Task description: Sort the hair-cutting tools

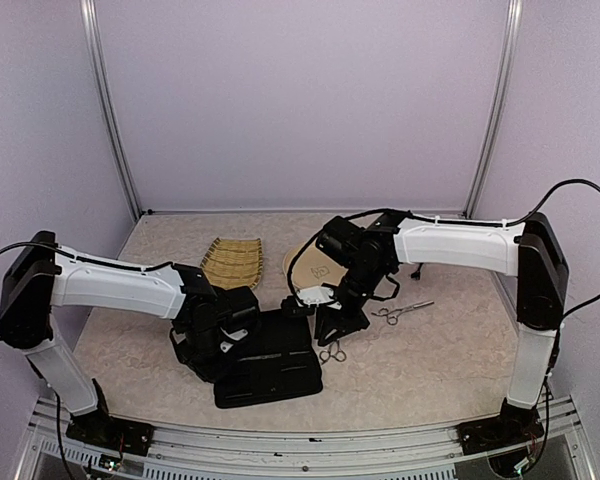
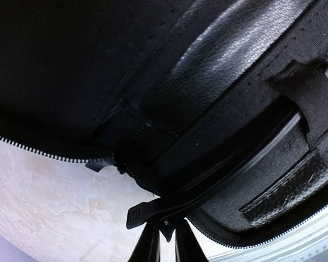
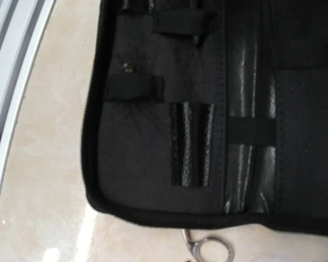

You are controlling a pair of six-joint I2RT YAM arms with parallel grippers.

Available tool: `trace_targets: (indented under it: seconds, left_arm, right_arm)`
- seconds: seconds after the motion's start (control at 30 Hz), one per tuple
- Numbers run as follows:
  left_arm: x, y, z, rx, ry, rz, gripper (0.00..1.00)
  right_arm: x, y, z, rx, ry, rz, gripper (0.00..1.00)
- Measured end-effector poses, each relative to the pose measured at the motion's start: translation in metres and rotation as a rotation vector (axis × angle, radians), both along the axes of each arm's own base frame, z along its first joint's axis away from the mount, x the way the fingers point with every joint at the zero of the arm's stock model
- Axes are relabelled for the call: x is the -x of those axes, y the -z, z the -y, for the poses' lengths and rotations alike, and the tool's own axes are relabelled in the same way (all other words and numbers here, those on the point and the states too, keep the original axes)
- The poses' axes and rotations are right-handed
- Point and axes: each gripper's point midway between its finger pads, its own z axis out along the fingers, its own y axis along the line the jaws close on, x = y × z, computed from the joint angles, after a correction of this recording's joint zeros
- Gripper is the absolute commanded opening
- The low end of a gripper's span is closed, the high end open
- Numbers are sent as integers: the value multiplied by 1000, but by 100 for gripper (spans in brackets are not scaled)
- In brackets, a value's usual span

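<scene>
left fingers are closing on a thin black clip at the edge of the open black zip case (right fingers: cannot tell), seemingly about to push it further into its strap.

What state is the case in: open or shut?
Open. The case lies spread flat, its inner straps showing in the right wrist view.
</scene>
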Motion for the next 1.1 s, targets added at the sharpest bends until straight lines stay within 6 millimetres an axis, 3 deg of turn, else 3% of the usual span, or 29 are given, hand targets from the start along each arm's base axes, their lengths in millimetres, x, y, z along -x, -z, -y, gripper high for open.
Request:
trace_targets:
  seconds: [0.2, 0.37, 0.53, 1.1]
  left_arm:
    - [3, 0, 3, 5, 20, 2, 2]
    - [4, 1, 12, 26, 65, 15, 0]
    - [0, 1, 23, 63, 94, 30, 0]
    - [-7, 4, 46, 148, 85, 43, 0]
  right_arm:
    - [5, 9, 6, -10, -14, -23, 10]
    - [37, 24, 30, -16, -29, -107, 8]
    - [49, 29, 36, -73, -12, -115, 9]
    - [42, 43, 25, -123, -3, -99, 9]
